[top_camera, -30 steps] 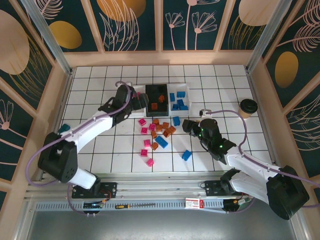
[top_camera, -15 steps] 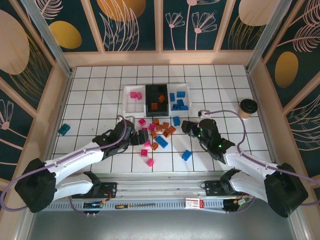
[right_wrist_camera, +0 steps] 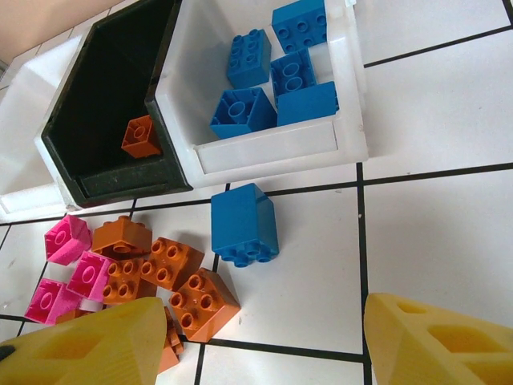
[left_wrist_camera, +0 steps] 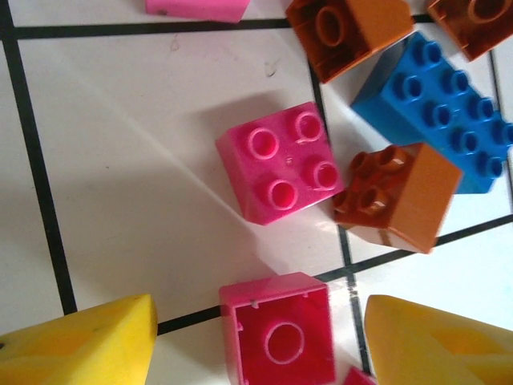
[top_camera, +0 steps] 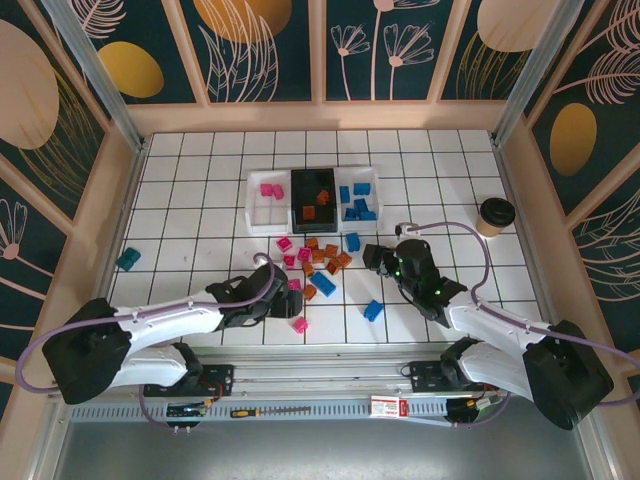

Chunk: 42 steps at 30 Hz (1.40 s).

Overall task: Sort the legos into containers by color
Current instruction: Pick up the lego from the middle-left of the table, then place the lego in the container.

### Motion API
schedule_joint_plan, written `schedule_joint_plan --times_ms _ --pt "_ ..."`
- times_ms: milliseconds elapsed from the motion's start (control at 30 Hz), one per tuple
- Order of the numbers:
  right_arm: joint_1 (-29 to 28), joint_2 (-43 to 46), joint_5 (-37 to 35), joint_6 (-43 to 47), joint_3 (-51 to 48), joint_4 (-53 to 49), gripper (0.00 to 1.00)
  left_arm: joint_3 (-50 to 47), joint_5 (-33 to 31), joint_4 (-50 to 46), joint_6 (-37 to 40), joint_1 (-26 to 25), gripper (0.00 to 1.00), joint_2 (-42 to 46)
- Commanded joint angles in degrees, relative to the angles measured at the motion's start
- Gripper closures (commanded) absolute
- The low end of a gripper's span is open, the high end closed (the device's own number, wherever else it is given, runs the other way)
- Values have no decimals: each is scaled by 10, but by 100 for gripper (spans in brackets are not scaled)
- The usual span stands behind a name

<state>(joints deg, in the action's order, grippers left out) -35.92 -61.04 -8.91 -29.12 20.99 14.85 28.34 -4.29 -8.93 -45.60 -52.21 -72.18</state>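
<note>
Two pincers are spread and hold nothing: the left pincer (left_wrist_camera: 258,321) sits around an upside-down pink lego (left_wrist_camera: 278,345) at seven o'clock of the pile (top_camera: 318,262) to pinch it, and the right pincer (right_wrist_camera: 264,309) hovers to the right of a blue lego (right_wrist_camera: 244,224), its white tray (right_wrist_camera: 272,148) at twelve o'clock.

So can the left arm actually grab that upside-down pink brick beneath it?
Probably yes. The left gripper's open fingers straddle the upside-down pink brick, nothing lies over it, and the orange brick nearby sits clear of the fingers.

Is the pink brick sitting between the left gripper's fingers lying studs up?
No, the pink brick at the left gripper shows its hollow underside, not studs.
</note>
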Motion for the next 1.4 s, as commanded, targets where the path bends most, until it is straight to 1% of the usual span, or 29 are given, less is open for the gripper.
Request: schedule_joint_plan --times_ms 0,100,200,267,367,467,533,600,700,800,867,967,1033,1100,1200,1367 --pt "4 11 -4 -10 -8 8 34 9 -24 11 9 -5 34 -27" --pt "4 17 -6 -10 -10 5 34 15 -24 23 15 -7 36 -61" --pt "4 19 -10 -10 -9 0 33 23 -32 27 18 -16 41 -82" --pt "5 21 -11 -10 -11 -1 34 25 -39 22 18 -23 47 -88" --pt "4 22 -13 -11 -14 0 34 19 -40 18 16 -24 57 -89" --pt "4 20 -14 -12 -15 4 34 15 -46 11 7 -25 66 -73" --pt "4 18 -12 -12 -15 6 34 18 -56 3 1 -25 69 -53" --pt "5 18 -12 -12 -14 6 34 28 -70 -10 2 -24 69 -32" --pt "6 17 -13 -11 -14 8 34 62 -116 -46 21 -17 70 -9" --pt "6 17 -14 -12 -16 11 34 103 -145 -62 52 21 70 1" --pt "5 17 -14 -13 -17 10 34 128 -142 -50 76 72 71 5" --pt "5 21 -15 -12 -18 10 34 164 -148 -17 108 126 66 -5" --pt "6 23 -18 -11 -18 9 34 203 -148 9 123 152 65 -36" --pt "6 24 -18 -9 -15 5 34 245 -142 23 131 171 66 -80" --pt "7 27 -19 -6 -9 -4 34 309 -136 33 136 200 68 -151" --pt "8 40 -16 -5 -5 -8 34 385 -113 47 134 247 69 -248"
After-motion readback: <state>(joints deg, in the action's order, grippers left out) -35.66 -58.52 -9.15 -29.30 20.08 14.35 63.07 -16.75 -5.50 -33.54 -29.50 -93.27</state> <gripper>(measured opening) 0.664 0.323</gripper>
